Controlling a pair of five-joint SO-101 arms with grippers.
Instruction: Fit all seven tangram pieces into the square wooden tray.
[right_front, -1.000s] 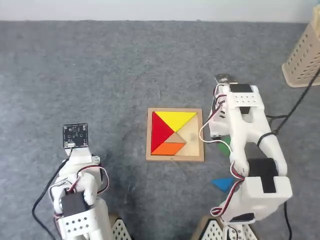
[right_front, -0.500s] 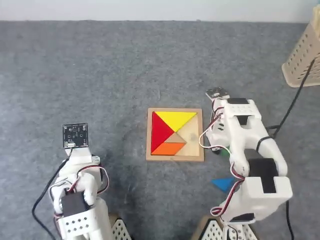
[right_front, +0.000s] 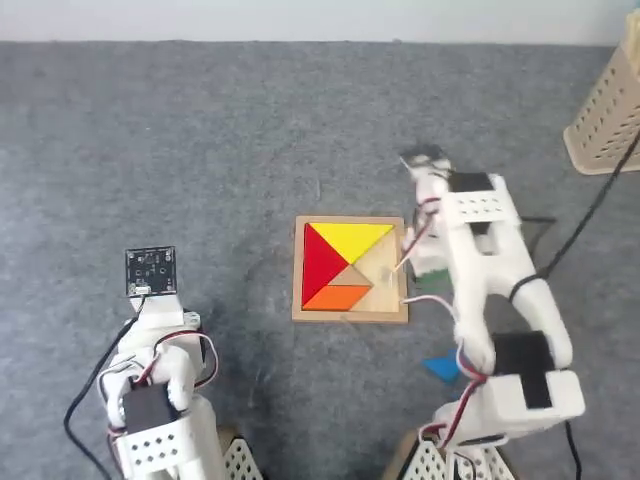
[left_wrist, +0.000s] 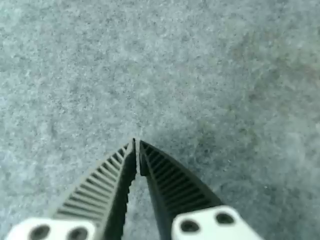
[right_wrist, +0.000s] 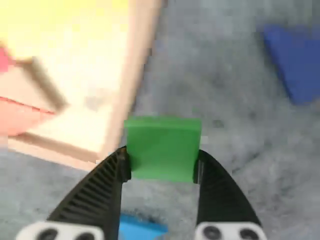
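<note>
You shifted the right arm (right_front: 470, 235) slightly leftward across the high view during that last second, from just to the right of the square wooden tray (right_front: 350, 316) to where its wrist lay against the tray's right edge. The right gripper (right_wrist: 161, 154) was pinching the green square (right_wrist: 162, 147) by two opposite sides, and in the right wrist view the piece hung over grey carpet just beside the tray's rim, not yet above the bare wood. The tray sat at the centre of the high view with the yellow triangle (right_front: 350, 240) at its top, the red triangle (right_front: 322, 265) on its left and the orange parallelogram (right_front: 338, 296) along its bottom, so the free space was on its right side, nearest your carried piece. By my reading you were partway through the carry, with a short sideways shift left before lowering. A blue piece (right_front: 442, 367) lay on the carpet at the lower right of the tray. The left gripper (left_wrist: 136, 150) had not moved; its fingers were pressed together on nothing, at the lower left of the high view.
</note>
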